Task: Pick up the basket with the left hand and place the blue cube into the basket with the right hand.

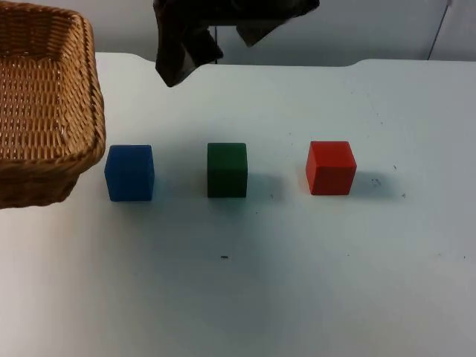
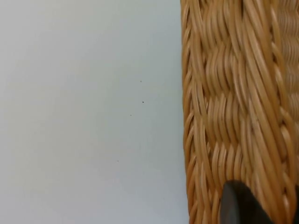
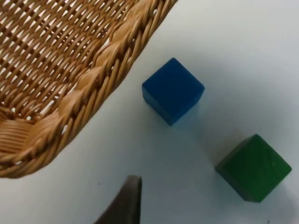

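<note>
Holding the basket (image 1: pixel 44 104) up at the counter's (image 1: pixel 297 282) left side with the left tool (image 2: pixel 264 212), pinched onto the woven wall (image 2: pixel 233 93), one dark fingertip (image 2: pixel 238 205) lying against the weave. Seen from above as tilted, its open side turned toward the cubes.

Hanging the right tool (image 1: pixel 178 63) over the far part of the counter, behind the gap between the blue and green cubes, reached across from the right side. Spread wide.

Looking along the right tool: blue cube (image 3: pixel 173 90) ahead of it and apart from it, not touched, resting flat on the counter just beside the basket's braided rim (image 3: pixel 93 79) with a narrow strip of counter between. Green cube (image 3: pixel 254 167) near the blue one, on the side away from the basket.

From above, three cubes in one row across the counter: blue cube (image 1: pixel 129 172) nearest the basket, green cube (image 1: pixel 227 169) in the middle, red cube (image 1: pixel 331 167) furthest right, each well apart from its neighbour. Nothing inside the basket as far as visible.
</note>
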Controlling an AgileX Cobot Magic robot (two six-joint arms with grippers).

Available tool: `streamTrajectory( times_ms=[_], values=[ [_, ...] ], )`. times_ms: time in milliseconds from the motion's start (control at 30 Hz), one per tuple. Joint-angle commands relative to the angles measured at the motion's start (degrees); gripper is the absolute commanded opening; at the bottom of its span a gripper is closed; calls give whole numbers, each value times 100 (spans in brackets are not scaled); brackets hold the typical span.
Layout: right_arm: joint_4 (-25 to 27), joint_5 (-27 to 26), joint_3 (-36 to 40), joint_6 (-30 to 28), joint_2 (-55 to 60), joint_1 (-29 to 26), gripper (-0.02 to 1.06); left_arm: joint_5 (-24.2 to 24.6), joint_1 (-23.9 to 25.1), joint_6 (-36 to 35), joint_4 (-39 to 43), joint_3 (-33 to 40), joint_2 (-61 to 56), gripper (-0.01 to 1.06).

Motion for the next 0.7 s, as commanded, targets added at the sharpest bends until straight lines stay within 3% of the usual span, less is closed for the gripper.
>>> streamTrajectory(
  times_ms=[0,133,433,667],
  values=[
    [75,-191,-59,-177,93,19,96,121,61,142,-128,-24,-64,0],
    [200,-239,-289,-368,471,19,96,298,189,167,210,-24,45,0],
    [662,-387,-481,-1021,879,19,93,469,583,418,13,-48,222,0],
    [1061,-578,-506,-1584,1164,19,93,699,606,418,31,-299,222,0]
  ],
)
